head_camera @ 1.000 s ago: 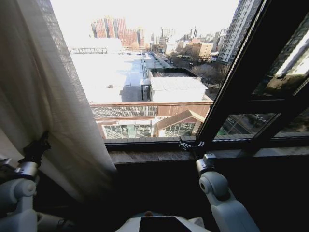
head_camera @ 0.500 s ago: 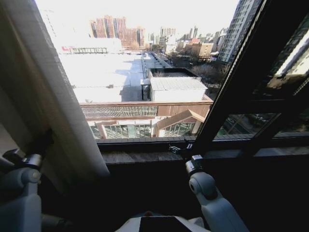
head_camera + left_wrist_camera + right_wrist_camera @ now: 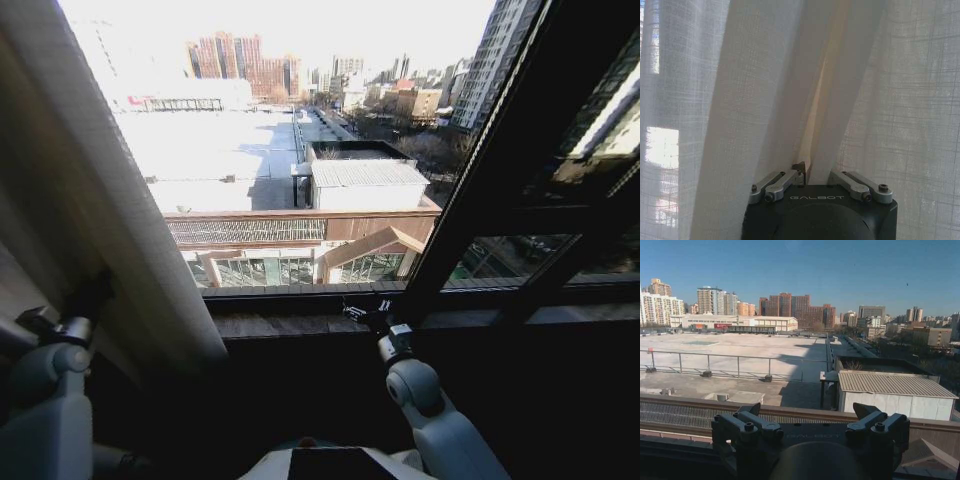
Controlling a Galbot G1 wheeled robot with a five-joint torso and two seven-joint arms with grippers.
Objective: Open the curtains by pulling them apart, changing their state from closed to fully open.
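The window (image 3: 300, 180) takes up most of the scene, its glass uncovered across the middle, with dark frame bars (image 3: 500, 170) slanting up on the right. The curtains (image 3: 90, 200) are gathered into a thick cream bunch at the far left, hanging down past the sill (image 3: 290, 322). The left gripper (image 3: 816, 176) sits low on the left against that bunch, its jaws just starting to open and let go of the fabric. The right gripper (image 3: 810, 415) hovers at the sill near the centre, jaws spread wide, holding nothing.
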